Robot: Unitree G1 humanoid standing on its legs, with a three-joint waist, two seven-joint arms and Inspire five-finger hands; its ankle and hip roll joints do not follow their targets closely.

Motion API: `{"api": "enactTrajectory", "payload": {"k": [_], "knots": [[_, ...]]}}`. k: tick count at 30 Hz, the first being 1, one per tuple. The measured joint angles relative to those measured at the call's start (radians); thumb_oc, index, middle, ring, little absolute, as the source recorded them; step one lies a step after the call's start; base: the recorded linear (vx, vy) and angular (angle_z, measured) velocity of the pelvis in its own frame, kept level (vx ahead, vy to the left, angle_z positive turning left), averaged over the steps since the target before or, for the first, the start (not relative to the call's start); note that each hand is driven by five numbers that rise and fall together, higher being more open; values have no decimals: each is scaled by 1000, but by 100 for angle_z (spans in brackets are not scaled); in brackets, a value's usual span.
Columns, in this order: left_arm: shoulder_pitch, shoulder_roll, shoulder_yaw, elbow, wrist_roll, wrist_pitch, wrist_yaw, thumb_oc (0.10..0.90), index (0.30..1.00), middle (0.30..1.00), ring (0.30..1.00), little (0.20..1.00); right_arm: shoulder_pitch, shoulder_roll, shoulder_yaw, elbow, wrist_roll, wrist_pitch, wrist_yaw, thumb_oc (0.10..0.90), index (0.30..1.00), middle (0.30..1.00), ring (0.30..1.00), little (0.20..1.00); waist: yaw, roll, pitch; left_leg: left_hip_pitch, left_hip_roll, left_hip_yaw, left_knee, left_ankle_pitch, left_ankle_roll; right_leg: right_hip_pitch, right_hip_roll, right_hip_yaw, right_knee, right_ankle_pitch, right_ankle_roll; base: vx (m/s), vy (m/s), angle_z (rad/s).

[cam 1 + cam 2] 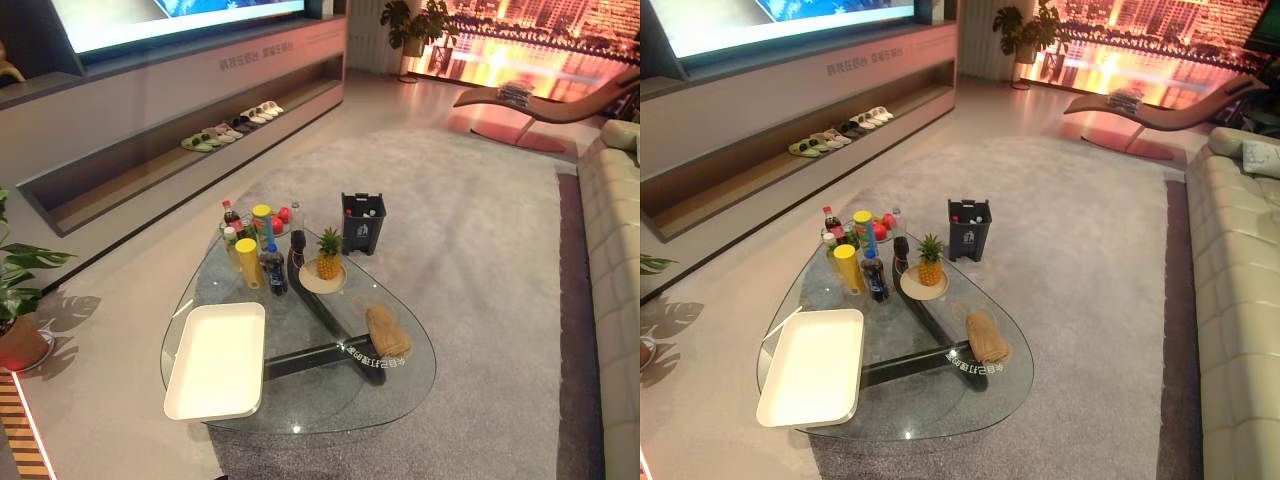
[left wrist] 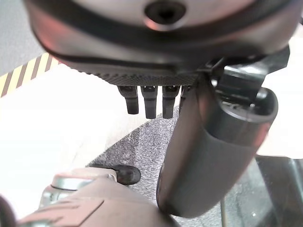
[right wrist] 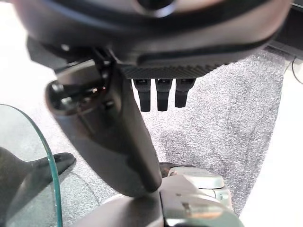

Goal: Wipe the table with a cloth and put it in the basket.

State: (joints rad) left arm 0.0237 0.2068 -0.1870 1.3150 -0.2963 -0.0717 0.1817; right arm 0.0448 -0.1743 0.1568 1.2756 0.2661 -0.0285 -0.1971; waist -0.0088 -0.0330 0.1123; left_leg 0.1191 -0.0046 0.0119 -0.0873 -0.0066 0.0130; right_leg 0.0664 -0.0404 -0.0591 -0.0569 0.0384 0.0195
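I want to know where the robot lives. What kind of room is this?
It looks like a living room, maybe a showroom one. There is a glass coffee table on a grey carpet, a light sofa beside it, a big screen on the wall, and slippers on a low shelf.

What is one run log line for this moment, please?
cloth: folded on glass table, untouched | basket: on carpet beyond table | left hand: open, off table | right hand: open

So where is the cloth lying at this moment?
The cloth lies folded on the glass table, near its right edge, just in front and to the right of the pineapple; no robot hand touches it.
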Motion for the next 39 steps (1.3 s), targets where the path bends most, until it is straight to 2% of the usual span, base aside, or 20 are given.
{"api": "enactTrajectory", "payload": {"k": [4,8,17,19,22,25,27,29,34,39], "knots": [[-3,15,-2,-2,0,1,3,800,900,900,900,900,-10,1,1,-103,22,-45,-5,800,900,900,900,900,-28,-11,41,-34,-2,6,3,0,4,-69,-6,18,74,-18,14,-75,-130,-8],[-18,28,-20,-33,-1,7,7,800,900,900,900,900,-33,-1,2,-185,43,-91,-20,800,900,900,900,900,-27,-17,81,-60,-3,1,11,14,2,-90,-7,11,70,-15,14,-24,-181,6],[-41,27,-77,-127,-2,-14,38,800,900,900,900,900,-197,-114,41,-471,49,-109,-138,800,900,900,900,900,-22,24,186,-192,-3,-8,92,12,-8,-168,-6,-12,52,16,6,-48,-101,7],[-43,28,-78,-134,-1,-20,44,800,900,900,900,900,-224,-135,45,-517,52,-95,-160,800,900,900,900,900,-18,24,197,-211,-2,-12,93,15,-12,-181,-5,-15,53,16,5,-59,-50,6],[-67,41,-112,-155,-1,-24,45,800,900,900,900,900,-283,-193,43,-610,55,-86,-200,800,900,900,900,900,-22,28,258,-263,-7,-20,115,19,-17,-225,-9,-22,53,31,3,-39,-19,8],[-83,41,-114,-153,-3,-24,44,800,900,900,900,900,-334,-211,38,-636,55,-79,-230,800,900,900,900,900,-21,29,300,-284,-8,-23,132,20,-17,-239,-10,-24,56,35,2,-54,-2,6],[-116,39,-120,-149,-5,-25,43,800,900,900,900,900,-390,-237,37,-661,52,-66,-261,800,900,900,900,900,-25,42,325,-342,-13,-23,162,20,-17,-290,-15,-27,75,36,3,-62,7,6],[-167,39,-119,-147,-5,-27,43,800,900,900,900,900,-461,-260,29,-672,50,-63,-289,800,900,900,900,900,-22,57,378,-376,-18,-23,186,22,-20,-318,-19,-28,89,42,5,-64,20,4],[-255,39,-142,-158,-27,-49,43,800,900,900,900,900,-600,-300,24,-674,46,-56,-346,800,900,900,900,900,-19,82,422,-474,-26,-24,230,29,-22,-423,-28,-27,151,41,6,-54,8,2],[-291,41,-175,-177,-56,-59,49,800,900,900,900,900,-690,-327,26,-674,47,-36,-394,800,900,900,900,900,-10,91,430,-550,-39,-23,251,45,-19,-528,-42,-20,230,25,7,-27,12,2]]}}
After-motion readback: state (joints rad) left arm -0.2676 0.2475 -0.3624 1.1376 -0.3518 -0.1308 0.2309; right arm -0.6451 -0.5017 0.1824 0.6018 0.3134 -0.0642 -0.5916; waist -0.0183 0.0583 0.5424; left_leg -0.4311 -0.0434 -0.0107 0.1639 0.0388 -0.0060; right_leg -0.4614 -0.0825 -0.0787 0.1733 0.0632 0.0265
